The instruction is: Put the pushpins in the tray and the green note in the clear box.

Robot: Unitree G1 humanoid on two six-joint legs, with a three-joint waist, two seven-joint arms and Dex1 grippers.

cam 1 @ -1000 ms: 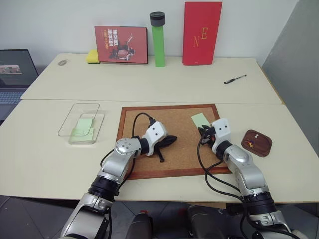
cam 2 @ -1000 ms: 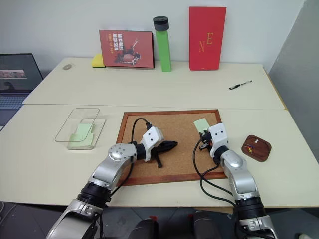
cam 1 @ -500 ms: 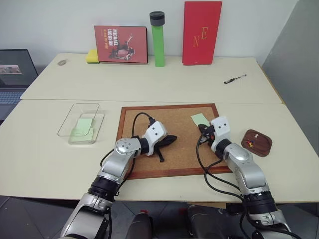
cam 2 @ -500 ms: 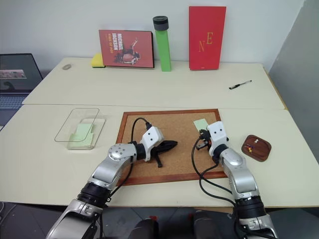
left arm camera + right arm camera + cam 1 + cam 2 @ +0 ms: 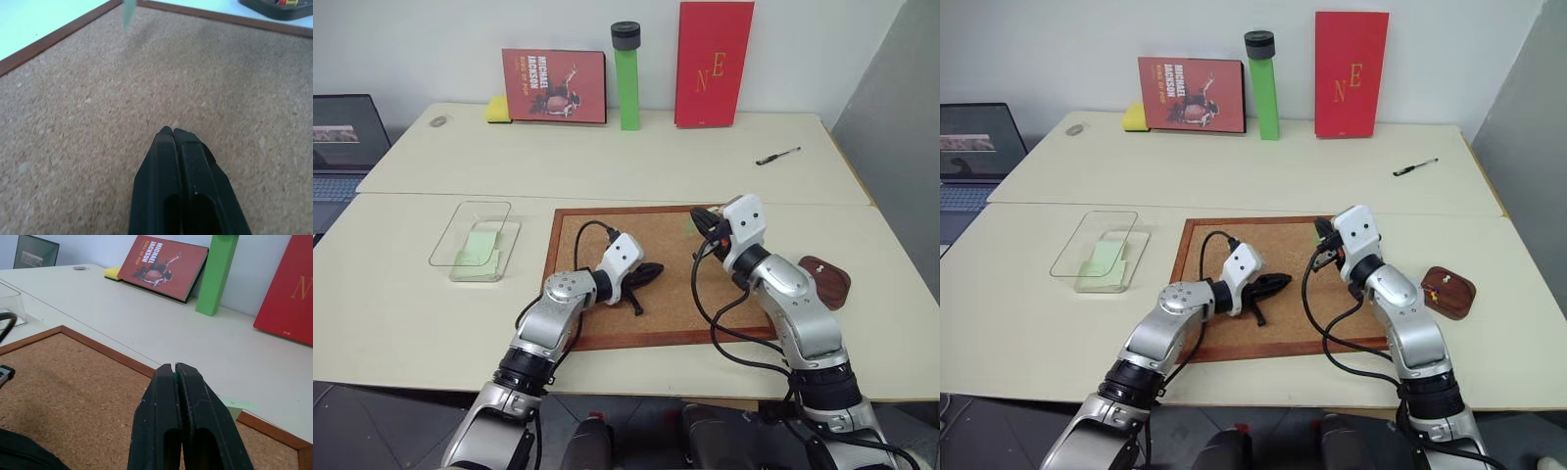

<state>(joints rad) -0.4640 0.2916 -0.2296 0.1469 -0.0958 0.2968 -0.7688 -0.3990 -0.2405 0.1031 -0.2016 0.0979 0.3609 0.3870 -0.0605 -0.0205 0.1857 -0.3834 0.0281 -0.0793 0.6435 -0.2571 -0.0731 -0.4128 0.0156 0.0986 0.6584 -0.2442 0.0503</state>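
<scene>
My right gripper [image 5: 699, 217] hangs shut above the far right corner of the corkboard [image 5: 646, 235]. A small green bit shows between its fingertips [image 5: 174, 377], seemingly the edge of a paper note. The pale green note [image 5: 690, 226] sits right at those tips, tilted up off the cork; in the left wrist view the green note [image 5: 129, 11] shows edge-on with a shadow beside it. My left gripper [image 5: 656, 270] rests shut and empty on the middle of the cork. The brown tray [image 5: 824, 282], right of the board, holds coloured pushpins. The clear box [image 5: 480, 211], at the left, holds another green note [image 5: 478, 250].
A black pen [image 5: 775, 155] lies at the back right. Along the wall stand a red album cover [image 5: 555, 86], a tall green cylinder [image 5: 626, 78], a red book [image 5: 715, 64] and a yellow sponge [image 5: 495, 110]. A laptop [image 5: 337, 137] sits far left.
My right gripper has risen from the corkboard, now shut, and the green note that lay flat there has come up with it. The left gripper has kept its place.
</scene>
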